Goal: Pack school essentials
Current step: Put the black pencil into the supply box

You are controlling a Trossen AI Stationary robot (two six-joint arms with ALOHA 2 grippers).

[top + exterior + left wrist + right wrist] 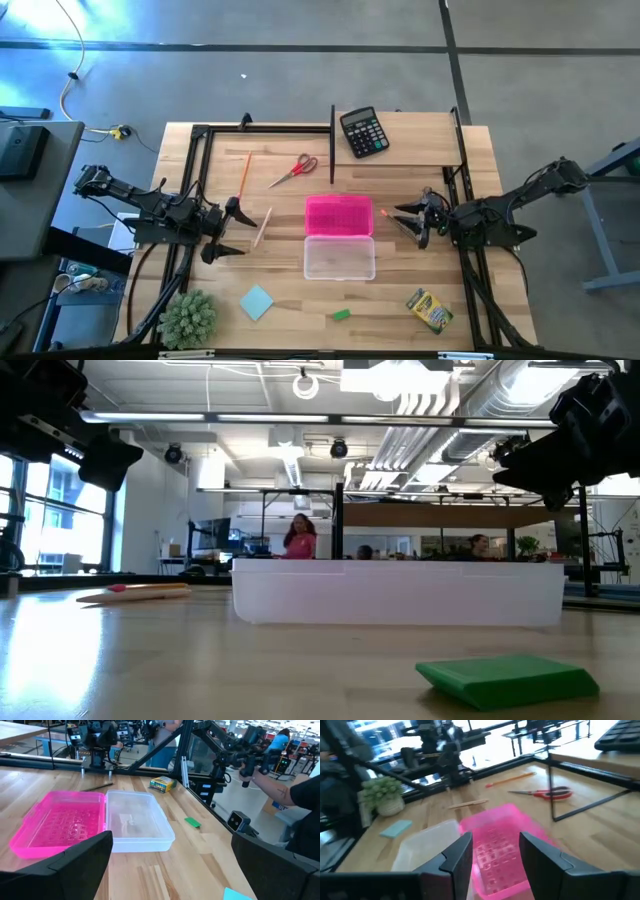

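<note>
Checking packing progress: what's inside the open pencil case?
Nothing visible: the clear tray and the pink lid both look empty. The low view shows only the tray's frosted wall, so its floor is judged from the overhead and wrist views.

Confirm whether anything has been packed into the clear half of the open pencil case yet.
No: in the high view the clear half of the case lies empty, with the scissors and green eraser out on the table.

Black calculator [363,132], fuzzy green plant [188,318], wooden table [440,200]
</note>
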